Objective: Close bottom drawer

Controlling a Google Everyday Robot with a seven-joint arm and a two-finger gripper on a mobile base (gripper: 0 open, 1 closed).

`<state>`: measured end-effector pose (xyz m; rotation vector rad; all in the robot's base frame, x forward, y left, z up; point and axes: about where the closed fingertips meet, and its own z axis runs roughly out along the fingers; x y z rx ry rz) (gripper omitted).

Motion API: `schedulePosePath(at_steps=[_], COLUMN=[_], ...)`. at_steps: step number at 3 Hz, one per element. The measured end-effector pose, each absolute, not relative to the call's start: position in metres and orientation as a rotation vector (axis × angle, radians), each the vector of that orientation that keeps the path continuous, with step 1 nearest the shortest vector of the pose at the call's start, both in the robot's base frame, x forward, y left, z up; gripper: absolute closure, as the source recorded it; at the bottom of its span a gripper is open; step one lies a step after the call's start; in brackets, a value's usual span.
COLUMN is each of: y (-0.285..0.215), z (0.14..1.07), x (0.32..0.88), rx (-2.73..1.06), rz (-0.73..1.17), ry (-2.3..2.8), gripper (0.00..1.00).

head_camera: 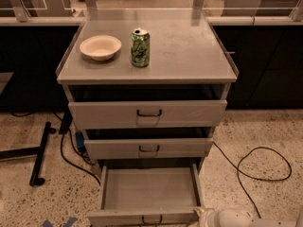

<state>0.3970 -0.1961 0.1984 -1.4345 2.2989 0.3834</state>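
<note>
Low right, tool (202, 213) beside open bottom drawer (147, 189), at front corner

A: Which is the bottom drawer (149, 189)?
B: The lowest of three in the grey cabinet (189, 51). It is a wide, shallow grey tray, standing far open with its floor in full view. The slim front panel (118, 218) carries a small dark wire handle (152, 220) at its centre.
A: And the claw (202, 213)?
B: At the drawer's front right corner.

Matt grey metal bottom drawer (149, 189), with the smooth pale plastic hand (201, 215) at its front-right corner.
</note>
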Motion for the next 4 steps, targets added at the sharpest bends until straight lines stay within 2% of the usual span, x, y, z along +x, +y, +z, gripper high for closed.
schedulePosePath(at_steps=[1, 2, 4], y=[-0.196, -0.214, -0.236], z=[0.202, 0.199, 0.171], x=[0.397, 0.388, 0.402], rx=[-1.434, -1.344, -1.25], rz=[0.383, 0.38, 0.363], ry=[2.299, 2.269, 2.222], gripper=[0.9, 1.0, 1.0])
